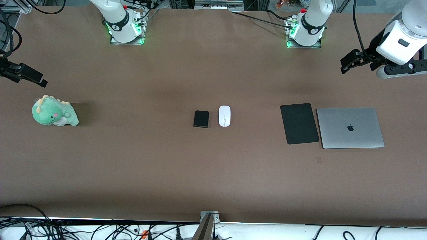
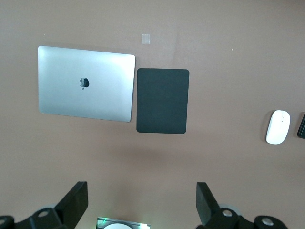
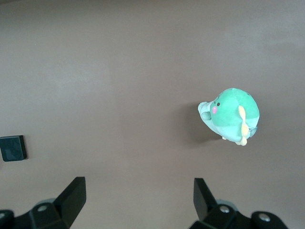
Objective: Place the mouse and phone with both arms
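- A wide table [image 1: 213, 173] covered in plain brown material fills nearly the whole front view; its surface is smooth and matte.
- At the middle left edge of the frame, the right gripper [image 1: 41, 81] hangs in the air above the table's right-arm end, its fingers spread wide apart and holding nothing.
- Just below it in the frame, a green plush dinosaur [image 1: 54, 113] sits on the table, casting a soft shadow.
- In the upper left, the right arm's base [image 1: 125, 28] stands at the top edge, lit with green lights.
- At the centre of the frame, the phone [image 1: 201, 119], a small black slab, lies flat, with the white mouse [image 1: 224, 116] just beside it toward the left arm's end; the two are apart.
- In the upper right, the left arm's base [image 1: 305, 31] stands at the top edge, with black cables trailing beside it.
- At the middle right, a flat black mouse pad [image 1: 299, 123] lies just beside a closed silver laptop [image 1: 350, 128].
- In the upper right corner, the left gripper [image 1: 345, 65] hangs in the air over bare table, fingers wide apart and empty.
- Along the bottom edge runs a white strip [image 1: 267, 231] with tangled black cables.
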{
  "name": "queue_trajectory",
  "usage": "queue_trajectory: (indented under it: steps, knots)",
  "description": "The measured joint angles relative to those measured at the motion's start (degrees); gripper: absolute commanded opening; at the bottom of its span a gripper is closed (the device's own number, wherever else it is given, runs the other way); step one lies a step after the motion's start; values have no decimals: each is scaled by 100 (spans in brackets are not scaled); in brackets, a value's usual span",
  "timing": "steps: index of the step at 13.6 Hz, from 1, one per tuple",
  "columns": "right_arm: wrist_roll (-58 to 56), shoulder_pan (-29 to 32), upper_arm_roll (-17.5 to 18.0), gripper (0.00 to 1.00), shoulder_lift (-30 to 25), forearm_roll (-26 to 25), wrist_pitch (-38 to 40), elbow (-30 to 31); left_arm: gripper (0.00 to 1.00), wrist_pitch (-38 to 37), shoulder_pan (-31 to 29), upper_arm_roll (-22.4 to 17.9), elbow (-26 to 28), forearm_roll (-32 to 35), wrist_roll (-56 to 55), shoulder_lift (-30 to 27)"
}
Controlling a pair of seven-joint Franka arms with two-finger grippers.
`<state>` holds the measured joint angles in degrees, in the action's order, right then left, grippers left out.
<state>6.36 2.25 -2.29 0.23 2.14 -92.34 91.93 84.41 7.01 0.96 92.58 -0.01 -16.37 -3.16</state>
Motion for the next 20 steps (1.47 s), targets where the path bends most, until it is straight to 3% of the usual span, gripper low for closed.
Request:
queue_trajectory:
  steps: [20]
  knots:
    - [0, 0, 0, 100, -5, 0, 15, -4, 100, -68, -37, -1, -5, 0, 145, -35]
